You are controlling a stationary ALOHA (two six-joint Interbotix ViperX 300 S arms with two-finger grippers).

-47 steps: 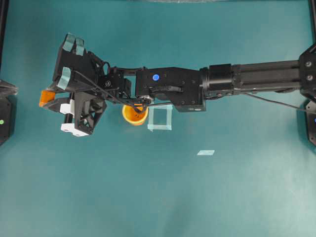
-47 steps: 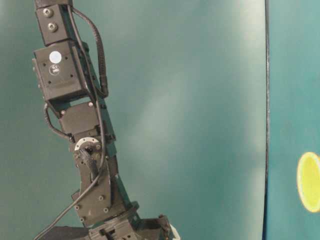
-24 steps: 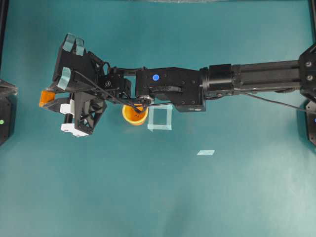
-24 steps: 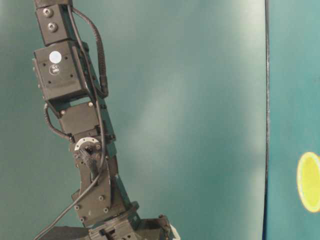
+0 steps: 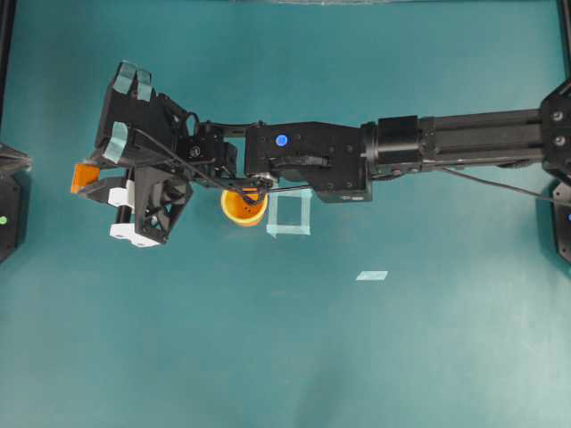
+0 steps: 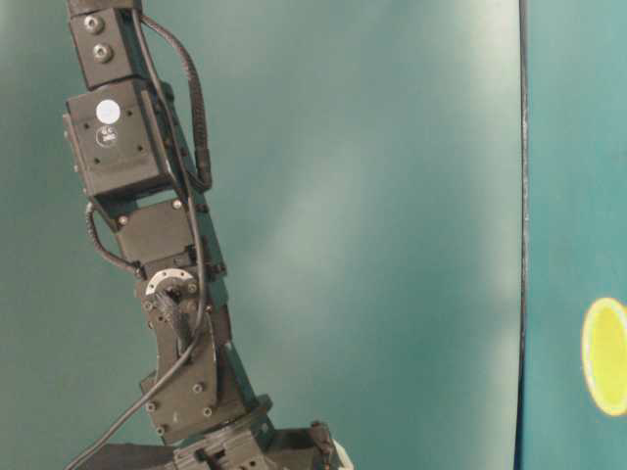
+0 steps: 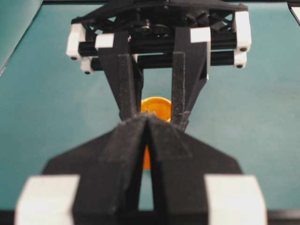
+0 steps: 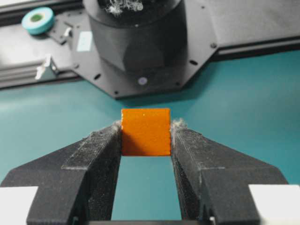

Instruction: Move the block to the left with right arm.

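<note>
The block (image 8: 146,131) was held between the two fingertips of the right claw (image 8: 146,140), gripped on two opposite flat faces. In the overhead view the block (image 5: 85,176) was seen at the far left of the surface (image 5: 268,357), well apart from the orange cup (image 5: 243,209) and the tape square (image 5: 290,214); it was not resting on the surface but held above it. The block was judged rigid and light (a small cube with smooth faces), so a centred hold on parallel sides was considered appropriate, slipping being possible with an off-centre grip. The left claw (image 7: 147,123) was seen clenched on nothing.
</note>
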